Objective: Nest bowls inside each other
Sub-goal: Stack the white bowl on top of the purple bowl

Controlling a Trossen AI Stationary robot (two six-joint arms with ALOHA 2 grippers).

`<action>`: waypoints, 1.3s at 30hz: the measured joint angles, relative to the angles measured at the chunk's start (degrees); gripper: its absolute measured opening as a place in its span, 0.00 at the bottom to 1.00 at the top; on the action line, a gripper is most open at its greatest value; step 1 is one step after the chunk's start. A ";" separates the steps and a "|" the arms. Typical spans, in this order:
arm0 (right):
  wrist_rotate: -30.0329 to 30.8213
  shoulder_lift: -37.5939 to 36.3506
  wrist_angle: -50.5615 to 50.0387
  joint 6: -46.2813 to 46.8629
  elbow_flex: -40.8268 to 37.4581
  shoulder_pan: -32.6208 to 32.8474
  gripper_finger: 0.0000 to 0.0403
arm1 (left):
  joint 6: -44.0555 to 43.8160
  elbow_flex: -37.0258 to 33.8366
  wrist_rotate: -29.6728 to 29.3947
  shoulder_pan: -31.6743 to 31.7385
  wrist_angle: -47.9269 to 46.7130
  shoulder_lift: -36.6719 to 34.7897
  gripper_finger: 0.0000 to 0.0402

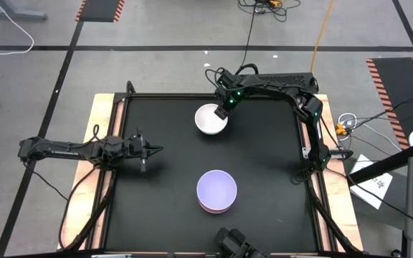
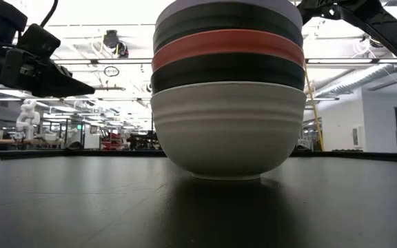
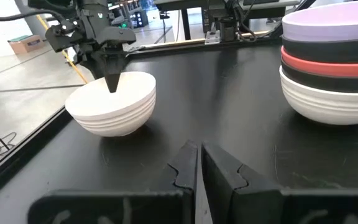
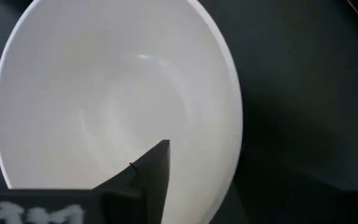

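Note:
A single white bowl [image 1: 210, 120] [image 3: 114, 106] is at the far middle of the black table. My right gripper [image 1: 223, 111] [image 3: 112, 84] comes down on its far-right rim and is still open around it. Nearer the front stands a stack of bowls [image 1: 216, 190] [image 2: 227, 103] [image 3: 328, 68]: lavender on top, then black, red, black, and white at the bottom, resting on the table. My left gripper [image 1: 149, 150] [image 3: 197, 152] hovers shut at the table's left side, touching nothing. In the low view the stack hides the single bowl. My right gripper is open around the white bowl's far-right rim [image 3: 126, 78], coming from above and pointing down. One finger [image 4: 151, 177] is inside the bowl; the other is out of sight. The bowl is level; whether its base touches the table, I cannot tell.
The black mat [image 1: 163, 208] has bare room between the two bowl groups and on the left. A raised wooden frame [image 1: 99, 129] edges the table. Cables lie on the floor beyond the far edge.

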 joint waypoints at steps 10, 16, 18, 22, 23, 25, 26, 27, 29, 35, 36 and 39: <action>-0.02 0.00 0.27 0.74 0.00 0.09 0.34 | -0.04 -0.01 0.00 0.00 -1.15 0.00 0.06; -0.02 0.02 0.27 -0.10 0.00 0.09 0.29 | -0.14 0.00 0.00 0.00 -1.16 0.02 0.06; 0.00 0.02 0.27 -0.61 0.00 0.09 0.24 | -0.21 0.00 0.00 0.00 -1.16 0.01 0.06; -0.02 0.04 1.07 -1.95 0.00 0.09 0.08 | -0.22 0.00 -0.01 0.00 -1.14 0.01 0.06; -0.02 0.04 1.27 -2.16 0.00 0.09 0.04 | -0.24 0.01 0.00 0.00 -1.14 0.02 0.06; -0.02 0.04 1.46 -2.51 0.00 0.09 0.02 | -0.32 0.00 -0.01 0.00 -1.14 0.00 0.06; -0.07 -0.03 1.91 -2.50 0.00 0.09 0.02 | -0.33 0.01 0.00 0.00 -1.14 0.02 0.06; 0.04 -0.11 1.98 -2.54 0.00 0.09 0.02 | -0.35 0.00 -0.01 0.00 -1.14 0.00 0.06; -0.09 -0.26 2.37 -2.54 0.00 0.09 0.01 | -0.46 0.00 0.00 0.00 -1.14 0.01 0.06; -2.23 -3.09 2.57 -3.75 0.00 0.19 0.01 | -1.49 0.01 -0.02 0.00 -1.12 0.00 0.06; -3.22 -3.90 2.67 -3.75 0.00 0.28 0.01 | -1.77 0.01 -0.02 0.00 -1.12 0.02 0.06; -4.53 -6.91 2.76 -3.45 0.00 1.08 0.00 | -1.80 0.01 -0.09 0.00 -1.08 0.00 0.06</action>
